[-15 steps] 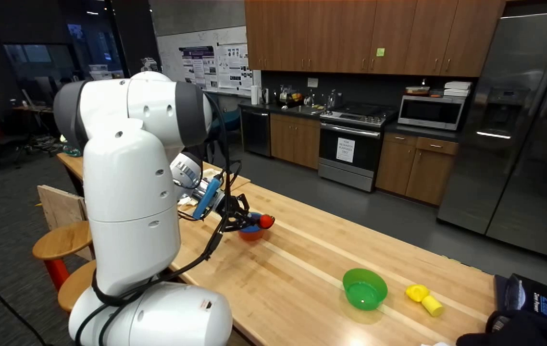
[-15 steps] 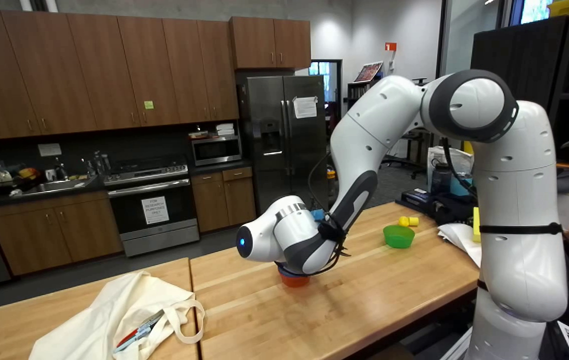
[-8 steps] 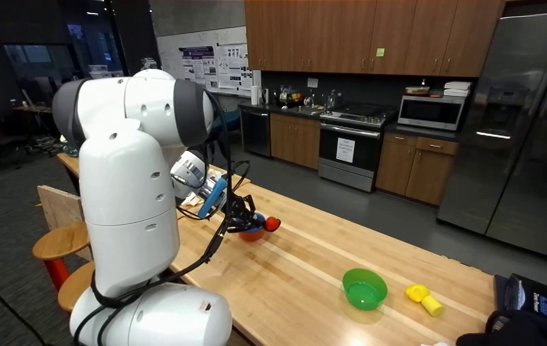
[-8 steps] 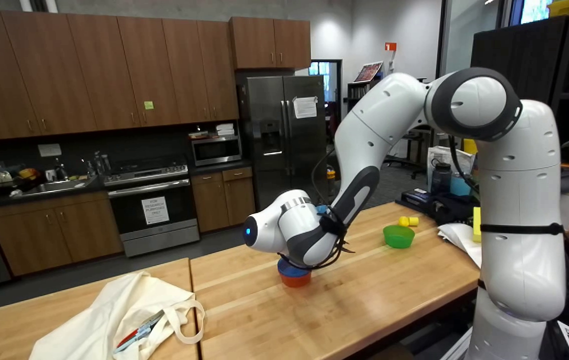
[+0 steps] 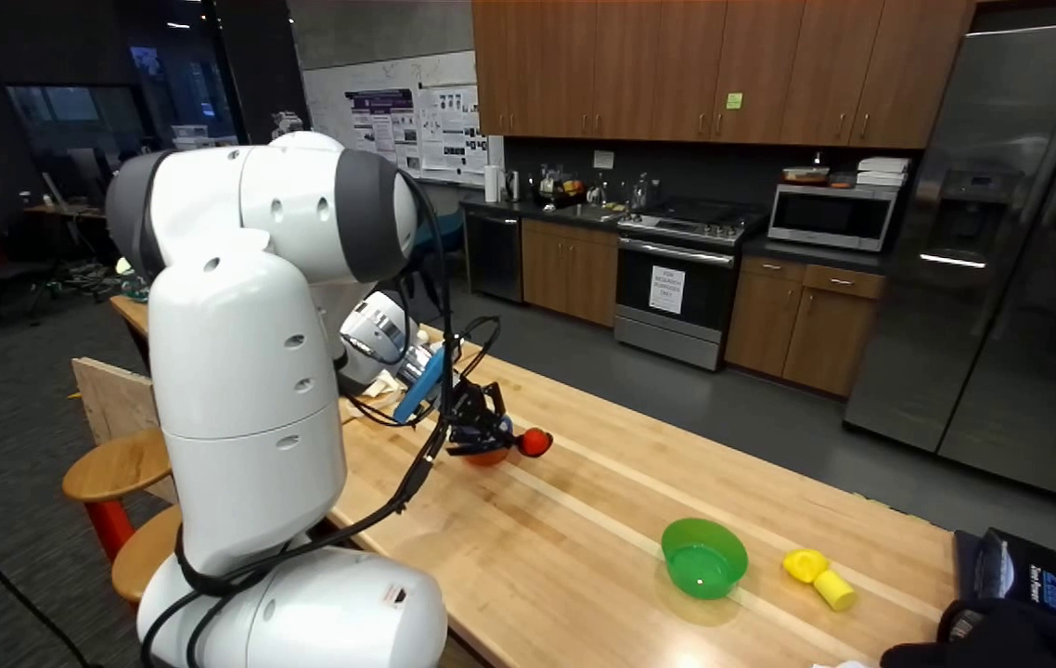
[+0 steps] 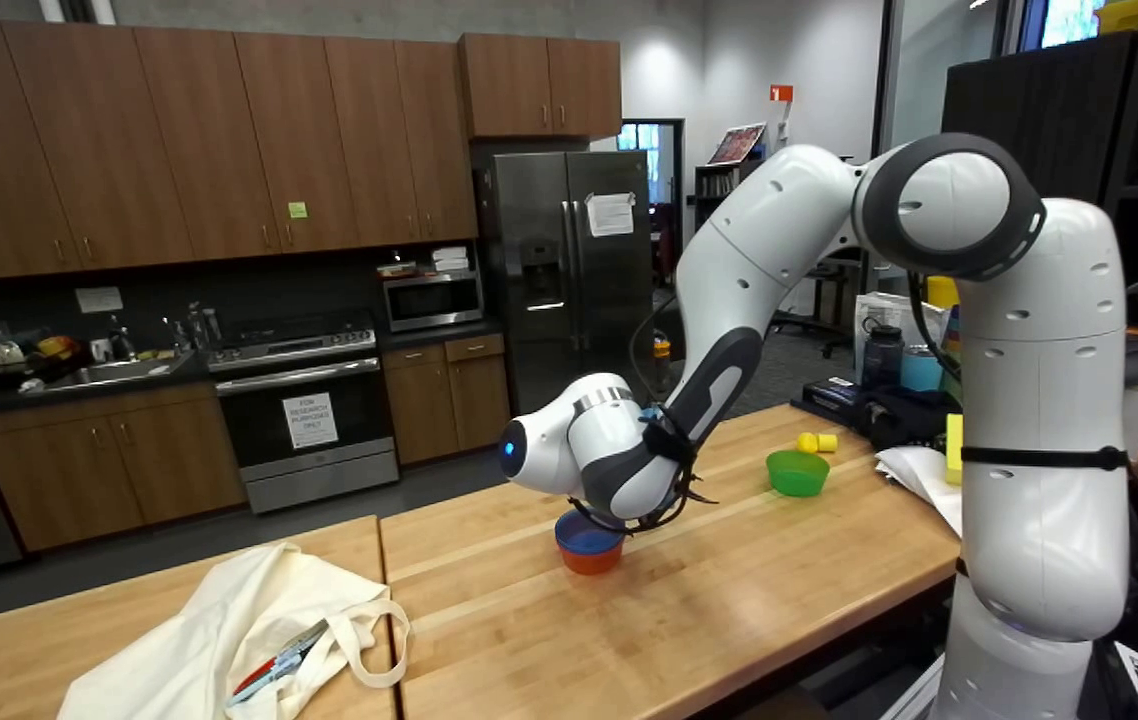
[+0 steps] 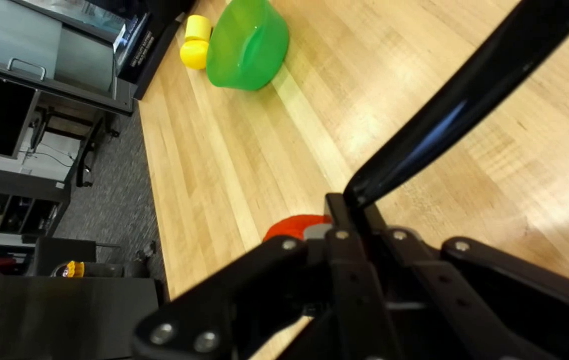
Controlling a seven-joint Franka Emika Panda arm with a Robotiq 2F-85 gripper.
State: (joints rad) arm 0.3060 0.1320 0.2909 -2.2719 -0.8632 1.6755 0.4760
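My gripper (image 7: 357, 207) is shut on the dark handle of a black spoon (image 7: 444, 120), which slants up and right in the wrist view. A red ball (image 5: 535, 443) rests in the spoon's bowl in an exterior view; the fingers partly cover the red ball (image 7: 292, 226) in the wrist view. Close behind the gripper, on the table, stands a blue bowl (image 6: 584, 535) nested in an orange-red bowl (image 6: 589, 562). Farther along the table is a green bowl (image 5: 704, 566), with a yellow lemon-like toy (image 5: 804, 565) and a yellow cylinder (image 5: 834, 590) beside it.
A cream cloth bag (image 6: 229, 630) with tools on it lies on the adjoining table. At the far end of the wooden table (image 5: 574, 557) sit a black box (image 5: 1043, 584) and dark cloth. White paper (image 6: 919, 475) lies near the arm's base.
The arm has moved right in both exterior views, carrying the spoon and red ball away from the blue and orange-red bowls. More of the blue bowl now shows from behind the wrist.
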